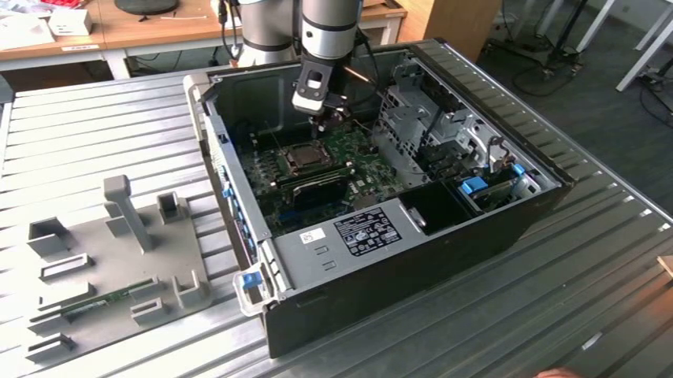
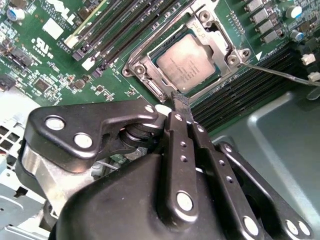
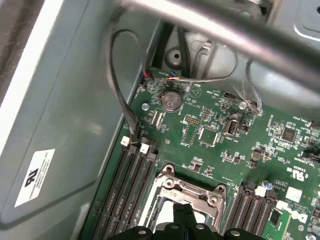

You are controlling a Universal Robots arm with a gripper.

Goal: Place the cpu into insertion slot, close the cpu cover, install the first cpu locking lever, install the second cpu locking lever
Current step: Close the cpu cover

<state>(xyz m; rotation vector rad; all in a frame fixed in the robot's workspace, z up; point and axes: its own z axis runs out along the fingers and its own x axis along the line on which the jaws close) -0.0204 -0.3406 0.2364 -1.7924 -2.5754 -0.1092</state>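
The black hand [image 2: 179,98], fingers pinched narrow on nothing, hangs just above the square silvery-beige metal cpu [image 2: 186,62], which sits framed by the thin silver metal cpu cover [image 2: 141,69].

The cpu [image 2: 187,62] has a silvery-beige metal face with a dull satin finish. The cpu cover [image 2: 218,39] is bare silver metal, smooth and reflective. The circuit board [image 3: 215,112] is green with a semi-gloss coating; its memory strips [image 2: 127,22] are black plastic. The tool [image 2: 180,99] is matt black with bright metal fasteners. The case wall [image 3: 75,100] is smooth matt grey metal carrying a white paper label [image 3: 35,176]. The desk [image 1: 105,118] is ribbed bare metal with a dull sheen.
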